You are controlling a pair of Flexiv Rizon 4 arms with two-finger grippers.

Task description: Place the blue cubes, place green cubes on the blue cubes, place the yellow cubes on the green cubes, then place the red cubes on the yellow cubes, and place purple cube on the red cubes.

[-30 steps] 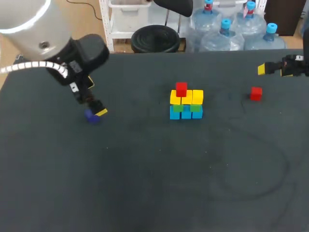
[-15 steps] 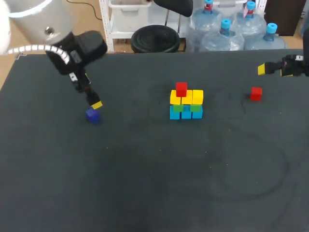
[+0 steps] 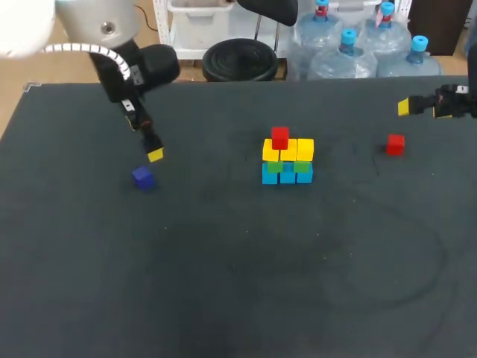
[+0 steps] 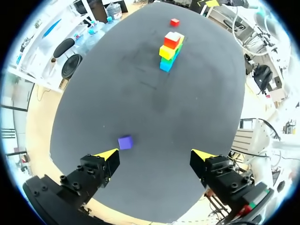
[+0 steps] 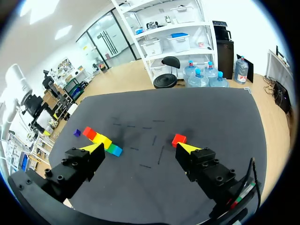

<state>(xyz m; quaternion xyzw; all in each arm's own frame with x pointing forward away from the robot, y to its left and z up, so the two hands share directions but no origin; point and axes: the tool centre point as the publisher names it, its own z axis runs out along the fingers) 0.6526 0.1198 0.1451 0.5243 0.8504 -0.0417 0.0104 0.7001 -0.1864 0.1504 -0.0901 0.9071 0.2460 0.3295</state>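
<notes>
Hovering at the upper left of the head view, the left end effector [image 4: 155,153] is spreading its fingers wide and holding nothing. The purple cube [image 3: 143,177] is lying on the bench [image 3: 223,283] just below it, touching neither tip. The right end effector [image 5: 139,147] is hanging at the upper right edge, also wide and empty, with a loose red cube [image 3: 395,144] sitting near it. The stack [image 3: 288,158] is standing upper centre — blue, green and yellow rows, one red on top at its left.
</notes>
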